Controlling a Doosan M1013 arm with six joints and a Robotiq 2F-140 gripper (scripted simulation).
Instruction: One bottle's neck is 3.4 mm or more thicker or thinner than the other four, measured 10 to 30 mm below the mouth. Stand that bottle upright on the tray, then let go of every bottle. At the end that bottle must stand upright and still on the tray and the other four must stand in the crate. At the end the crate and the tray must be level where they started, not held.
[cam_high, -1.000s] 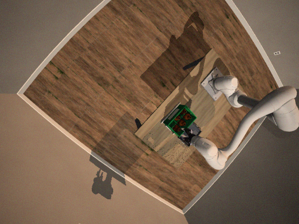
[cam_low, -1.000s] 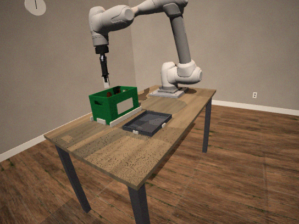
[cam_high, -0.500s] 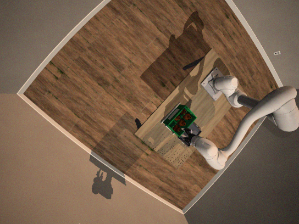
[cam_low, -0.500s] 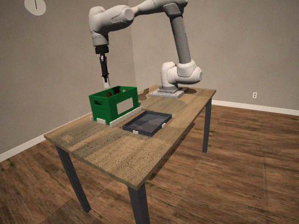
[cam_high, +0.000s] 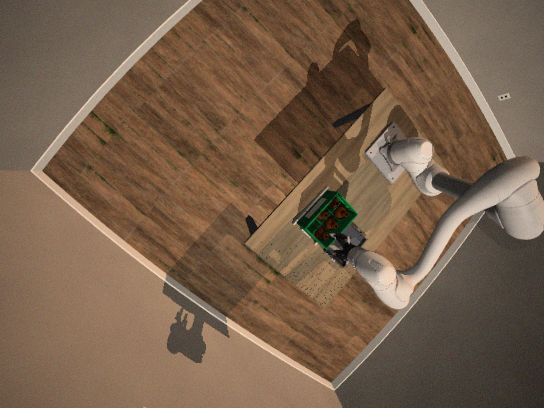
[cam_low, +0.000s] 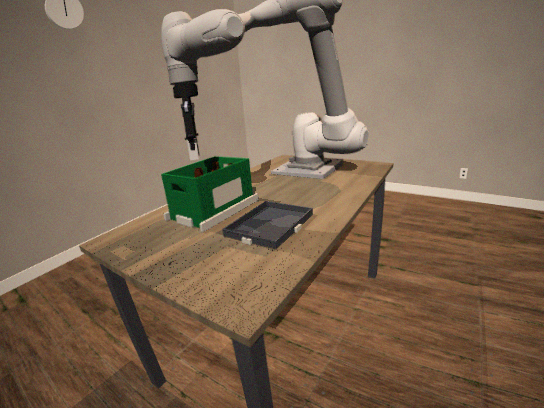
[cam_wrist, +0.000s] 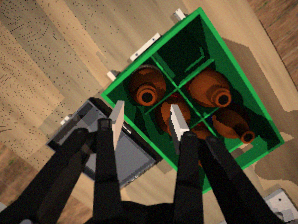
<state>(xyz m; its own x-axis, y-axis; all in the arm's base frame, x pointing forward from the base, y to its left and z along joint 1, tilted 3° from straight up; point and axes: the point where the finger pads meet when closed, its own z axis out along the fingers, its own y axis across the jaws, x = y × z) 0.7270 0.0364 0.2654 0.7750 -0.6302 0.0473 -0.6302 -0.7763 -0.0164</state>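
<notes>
Hovering just above the green crate (cam_low: 200, 192) at left-centre of the exterior view, the fingers stand partly open, gripping nothing; brown bottles (cam_wrist: 147, 89) stand inside, dark tray (cam_low: 270, 222) alongside on the tabletop (cam_low: 225, 285).

A smooth off-white arm (cam_low: 327, 75) with rounded, bulbous joint housings rises from a pale grey base plate (cam_low: 280, 172). At its end is a black gripper (cam_wrist: 145, 122) with slim linkage fingers tipped with pale flat pads (cam_wrist: 117, 120).
</notes>
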